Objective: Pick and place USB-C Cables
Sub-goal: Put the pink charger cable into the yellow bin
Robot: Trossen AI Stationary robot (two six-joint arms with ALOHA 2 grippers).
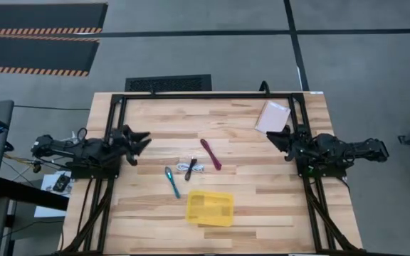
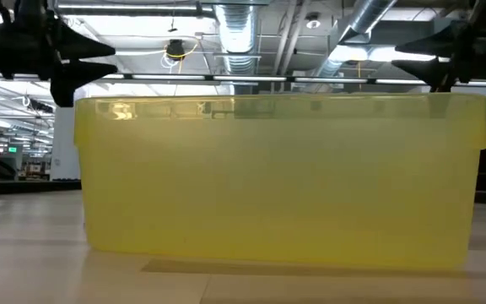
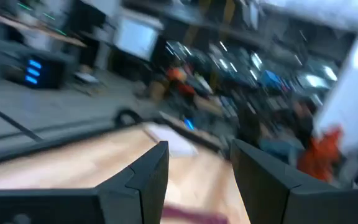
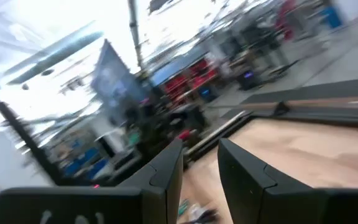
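Note:
In the high view four cable bundles lie flat mid-table: the dark red cable (image 1: 211, 153), the teal cable (image 1: 172, 180), and the black cable (image 1: 191, 168) lying against the white cable (image 1: 197, 169). The yellow tray (image 1: 210, 208) sits near the table's near edge and fills the low view (image 2: 277, 181). My left gripper (image 1: 143, 140) hovers open over the table's left side, well left of the cables. My right gripper (image 1: 272, 137) hovers open over the right side. A blurred dark red cable (image 3: 191, 216) shows in the left wrist view.
A pale pink flat packet (image 1: 272, 117) lies at the far right of the table, close to my right gripper. A black frame (image 1: 205, 95) borders the table's far edge and both sides. Bare wood lies between each gripper and the cables.

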